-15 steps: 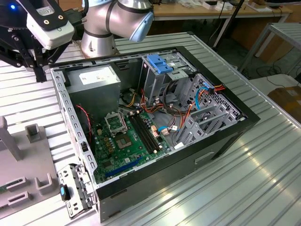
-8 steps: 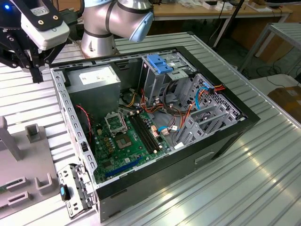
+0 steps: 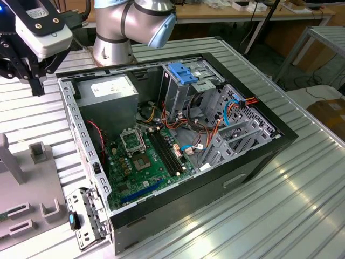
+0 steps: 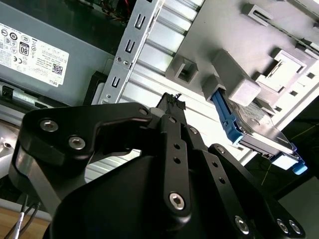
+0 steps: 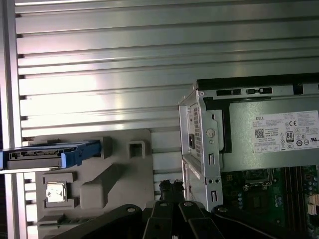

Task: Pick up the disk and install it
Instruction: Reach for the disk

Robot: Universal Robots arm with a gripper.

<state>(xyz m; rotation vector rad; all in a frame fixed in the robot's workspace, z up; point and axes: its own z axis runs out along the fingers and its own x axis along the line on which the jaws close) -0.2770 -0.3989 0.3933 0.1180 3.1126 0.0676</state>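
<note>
Blue plastic rails frame the disk (image 5: 40,155), which stands on edge in a holder on the grey fixture plate (image 5: 124,184). In the first wrist view you see it from above as a thin dark strip between the rails, at the side of the plate farthest from the computer case (image 5: 204,149).

Your pincer (image 5: 171,188) hangs over the ribbed metal worktop (image 5: 99,59), just above the narrow strip between the plate and the case's metal frame. Its fingers are drawn together at the tips and they hold nothing. The disk is well apart from them, across most of the plate, with the plate's empty grey blocks between.

In the second wrist view the black linkages of the pincer (image 4: 173,101) fill the near part. Beyond the tips you see the disk (image 4: 261,132), its silver body and one blue rail rising beside a grey block of the plate (image 4: 219,30).

In the exterior view the pincer (image 3: 36,85) is at the far left, above the worktop (image 3: 280,216), just beyond the far left corner of the open case (image 3: 259,156). The plate (image 3: 32,183) lies nearer, on the exterior view's left of the case. Inside the case you see the power supply (image 3: 108,91) and the green motherboard (image 3: 145,162).
</note>
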